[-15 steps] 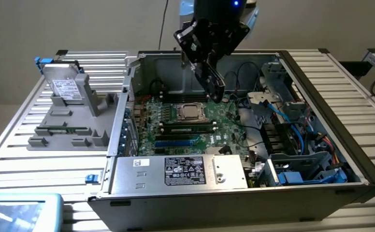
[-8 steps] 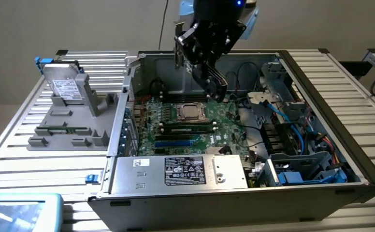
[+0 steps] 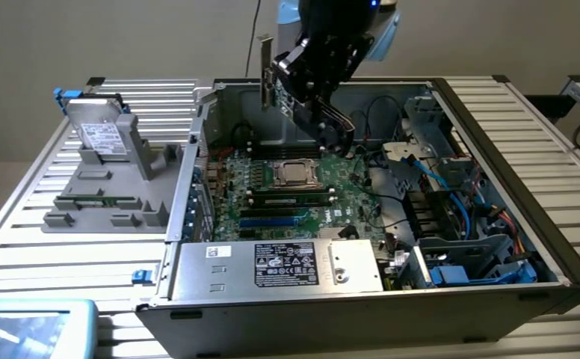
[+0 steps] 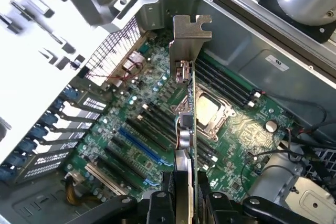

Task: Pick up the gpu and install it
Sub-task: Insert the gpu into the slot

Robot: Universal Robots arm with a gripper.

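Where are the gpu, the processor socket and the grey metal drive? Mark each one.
gpu (image 4: pixel 185 124), wrist view, on its near edge, midway along the card.
processor socket (image 3: pixel 296 173), exterior view, on the middle of its metal lid.
grey metal drive (image 3: pixel 101 134), exterior view, on its white label.

Soft, even light. Wrist cam: glare blows out pale rack (image 4: pixel 31 51) beside fingers (image 4: pixel 157 209); motherboard (image 4: pixel 236 135) beyond fingers well lit.
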